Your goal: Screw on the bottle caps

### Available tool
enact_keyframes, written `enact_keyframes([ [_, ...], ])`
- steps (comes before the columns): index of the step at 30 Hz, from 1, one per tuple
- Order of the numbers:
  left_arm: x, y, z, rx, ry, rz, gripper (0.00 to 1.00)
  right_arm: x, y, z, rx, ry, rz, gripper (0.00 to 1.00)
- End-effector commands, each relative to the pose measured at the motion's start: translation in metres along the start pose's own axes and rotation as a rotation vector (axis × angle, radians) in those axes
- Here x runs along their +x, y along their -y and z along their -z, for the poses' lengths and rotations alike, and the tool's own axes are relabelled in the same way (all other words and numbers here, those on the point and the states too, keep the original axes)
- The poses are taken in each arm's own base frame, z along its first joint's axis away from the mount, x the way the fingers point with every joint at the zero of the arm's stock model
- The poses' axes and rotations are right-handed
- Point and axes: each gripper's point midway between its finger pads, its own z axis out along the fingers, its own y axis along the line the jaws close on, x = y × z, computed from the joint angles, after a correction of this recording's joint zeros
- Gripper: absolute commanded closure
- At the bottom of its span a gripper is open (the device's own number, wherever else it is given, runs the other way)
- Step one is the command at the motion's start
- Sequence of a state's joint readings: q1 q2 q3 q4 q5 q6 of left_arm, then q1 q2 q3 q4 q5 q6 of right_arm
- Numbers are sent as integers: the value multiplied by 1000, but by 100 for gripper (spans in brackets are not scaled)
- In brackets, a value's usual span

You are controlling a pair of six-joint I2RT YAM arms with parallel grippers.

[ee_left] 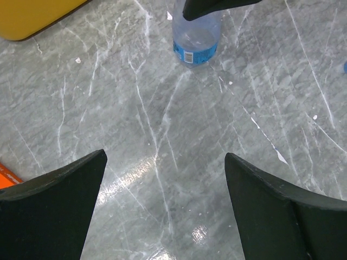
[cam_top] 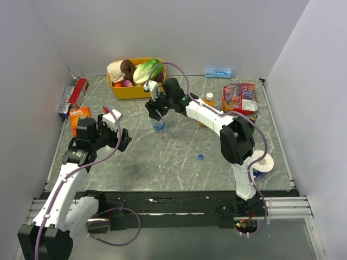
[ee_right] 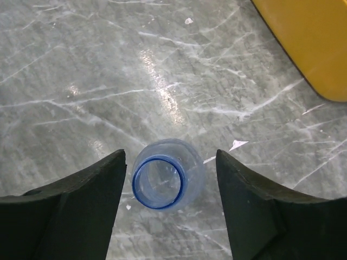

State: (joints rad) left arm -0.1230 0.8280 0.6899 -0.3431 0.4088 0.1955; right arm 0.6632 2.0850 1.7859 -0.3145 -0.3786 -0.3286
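Low in the middle of the right wrist view, the small clear plastic water bottle (ee_right: 162, 183) with the blue label stands upright, its blue-rimmed mouth uncapped. My right gripper (ee_right: 171, 157) straddles its neck with the jaws released, and a sliver of grey marbled table (ee_right: 81, 81) shows on either side.

The step in hand, as I judge it, is steadying this bottle so a cap can go on. To do it well I would centre the neck between the fingers (it sits nearer the finger on the frame's left just now). I would pinch below the thread rather than on it and squeeze gently, since thin plastic may buckle.

My left gripper (ee_left: 165, 156), at the left of the overhead view, hangs wide and empty over bare table.

Counting:
- Bottles: two, this one and the small bottle of orange liquid (cam_top: 209, 99), right of centre near the top.
- Caps: two in sight, a tiny round blue plastic cap (cam_top: 200, 157) lying alone below centre, well apart from both bottles. A second cap, a white one, is on the orange bottle.
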Motion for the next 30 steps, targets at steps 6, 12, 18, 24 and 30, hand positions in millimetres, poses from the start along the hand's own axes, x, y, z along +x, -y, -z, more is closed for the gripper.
enact_keyframes([
  [6,-9,18,1,101,62,-31,4,-38,8,8,32,114,-1,68],
  [12,-12,34,-13,200,164,-113,4,-80,-22,62,-64,188,-10,100],
  [18,-19,41,-38,262,195,-36,4,-111,-70,116,-221,265,-95,100],
  [24,-37,58,-47,310,236,-29,4,-109,-94,132,-284,270,-113,100],
  [30,-48,79,-49,383,256,40,4,-110,-103,138,-312,279,-111,100],
])
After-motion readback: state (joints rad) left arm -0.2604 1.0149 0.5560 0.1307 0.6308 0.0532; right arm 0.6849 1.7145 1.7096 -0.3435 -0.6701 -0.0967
